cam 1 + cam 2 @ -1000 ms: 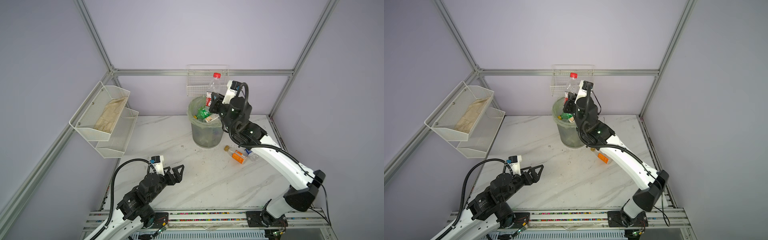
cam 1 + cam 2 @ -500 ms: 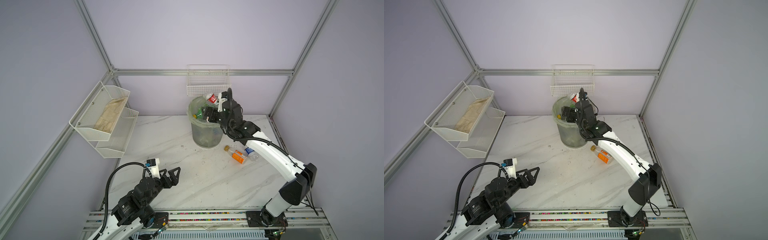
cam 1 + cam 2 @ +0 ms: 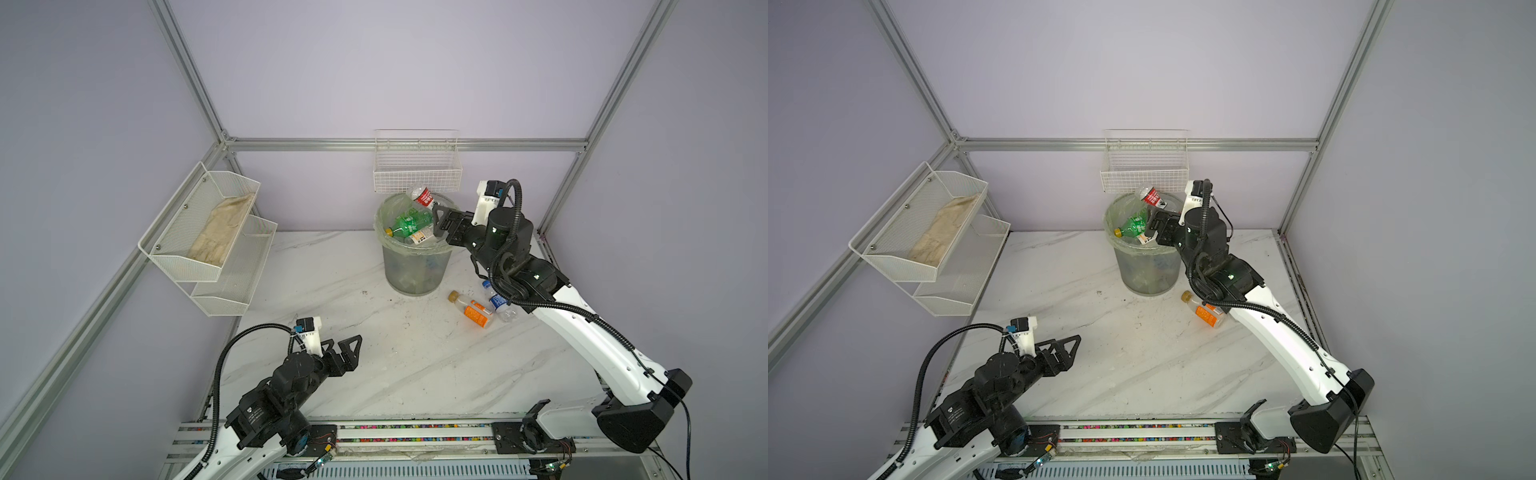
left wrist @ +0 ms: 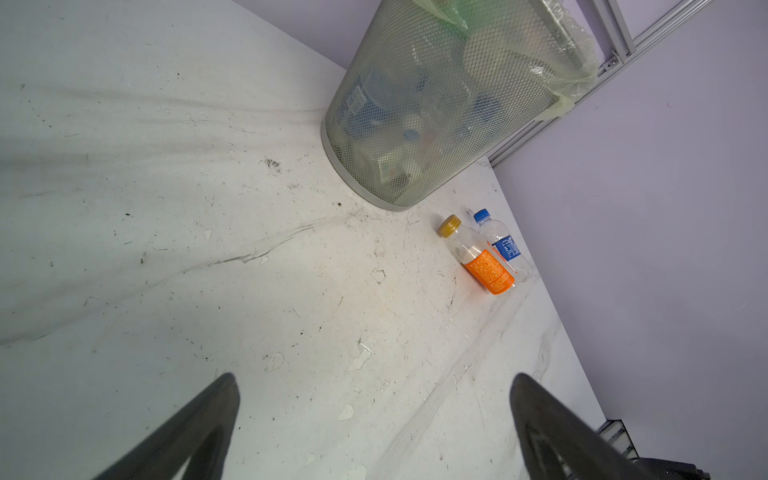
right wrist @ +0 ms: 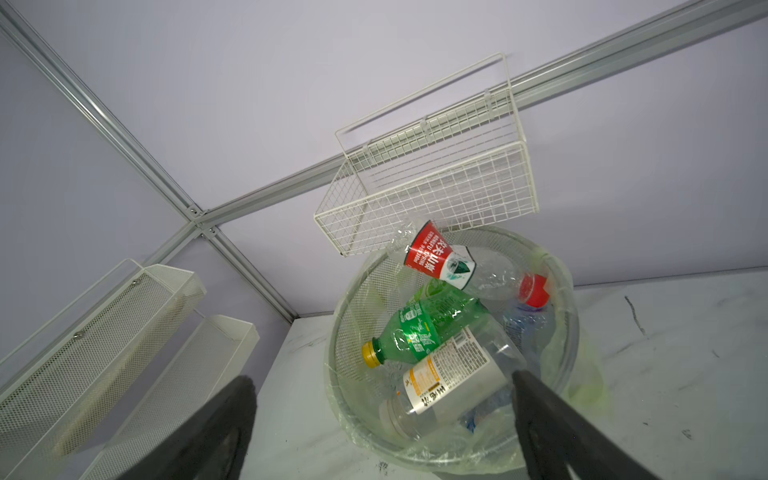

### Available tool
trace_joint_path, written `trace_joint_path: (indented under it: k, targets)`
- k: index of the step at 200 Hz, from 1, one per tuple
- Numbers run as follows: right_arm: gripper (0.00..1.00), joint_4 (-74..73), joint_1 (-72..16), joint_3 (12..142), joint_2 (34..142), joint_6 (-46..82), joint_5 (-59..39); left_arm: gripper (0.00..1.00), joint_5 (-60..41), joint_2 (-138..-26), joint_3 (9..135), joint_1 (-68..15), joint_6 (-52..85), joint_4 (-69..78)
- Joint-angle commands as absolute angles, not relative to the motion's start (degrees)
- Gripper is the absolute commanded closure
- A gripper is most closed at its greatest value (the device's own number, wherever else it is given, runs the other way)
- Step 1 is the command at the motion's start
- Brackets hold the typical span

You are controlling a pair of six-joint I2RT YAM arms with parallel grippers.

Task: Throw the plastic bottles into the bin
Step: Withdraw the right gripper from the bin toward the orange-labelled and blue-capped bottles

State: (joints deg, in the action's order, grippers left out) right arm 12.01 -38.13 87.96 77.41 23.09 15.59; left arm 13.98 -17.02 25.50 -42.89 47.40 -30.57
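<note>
right pincer (image 3: pixel 442 226) now apart, empty, above bin (image 3: pixel 415 270) | red-label bottle (image 5: pixel 440 259) released, tilts on bin's heap | left pincer (image 3: pixel 343 344) apart | orange-label bottle (image 4: pixel 482 262), blue-label bottle (image 4: pixel 505 245) lie beside bin, still to go

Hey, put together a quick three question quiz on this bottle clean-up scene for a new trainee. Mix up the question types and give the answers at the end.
1. True or false: the right pincer is shut on a bottle.
2. How many bottles lie on the table outside the bin?
3. The cap of the green bottle in the bin is: A) red, B) yellow, C) blue.

Key:
1. False. It is open and holds nothing.
2. Two: the orange-label bottle and the blue-label bottle.
3. B.
</note>
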Motion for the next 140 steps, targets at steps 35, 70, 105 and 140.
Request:
trace_joint_path:
  k: [35,70,105,140]
  targets:
    - [0.03,14.37,-37.28,82.38,69.58,23.03,23.35,0.00,14.76,-16.76,25.23,-43.15,47.02,-29.05]
    - [0.03,16.10,-36.61,78.41,67.47,23.51,25.45,0.00,14.80,-16.77,25.18,-43.09,46.93,-29.01]
    - [0.03,20.81,-34.38,75.88,66.90,26.58,28.48,0.00,14.78,-16.75,24.96,-43.15,46.93,-29.05]
    - [0.03,23.87,-29.52,72.06,67.06,29.63,25.12,0.00,14.69,-16.62,24.91,-43.16,46.93,-29.11]
